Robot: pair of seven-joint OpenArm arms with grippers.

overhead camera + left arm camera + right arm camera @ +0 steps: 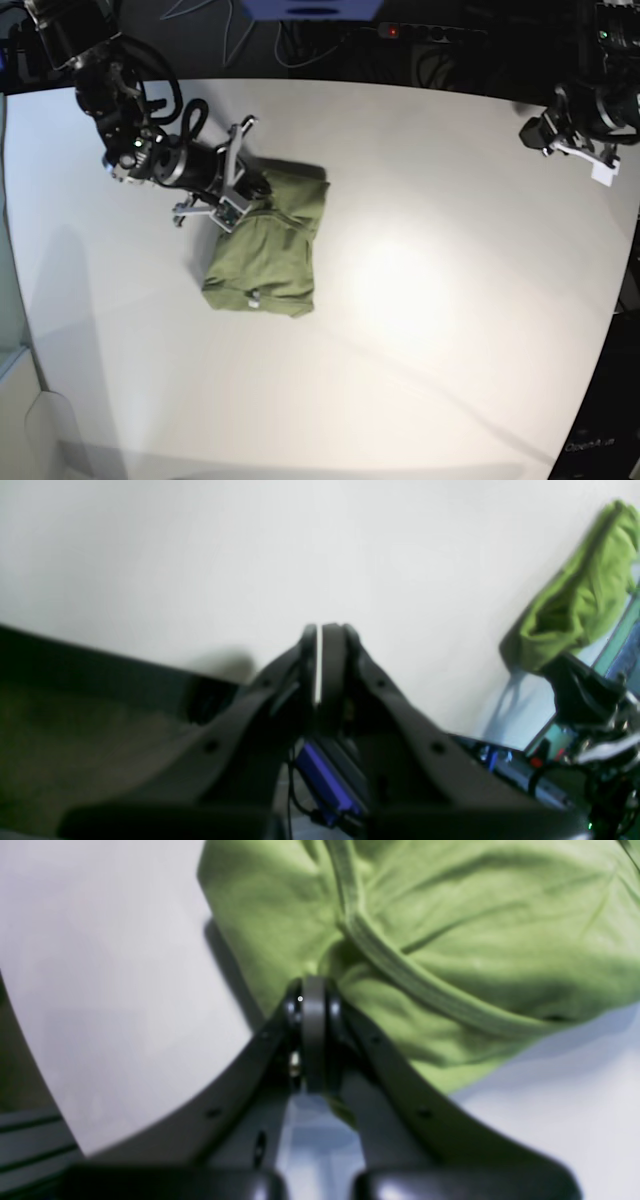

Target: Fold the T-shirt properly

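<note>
1. T-shirt [268, 246] bunched in a folded heap on white table [420, 300], left of centre in base view.
2. Right gripper [313, 990] at its upper edge, jaws together, pinching a fold of cloth.
3. Left gripper [320, 632] well apart, over bare table, jaws together, holding nothing.

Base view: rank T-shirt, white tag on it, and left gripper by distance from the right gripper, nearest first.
1. T-shirt: at the right gripper, whose shut tips sit on its upper-left edge.
2. White tag: near the shirt's lower edge, toward the camera.
3. Left gripper: far across the table, at the view's right edge.
</note>
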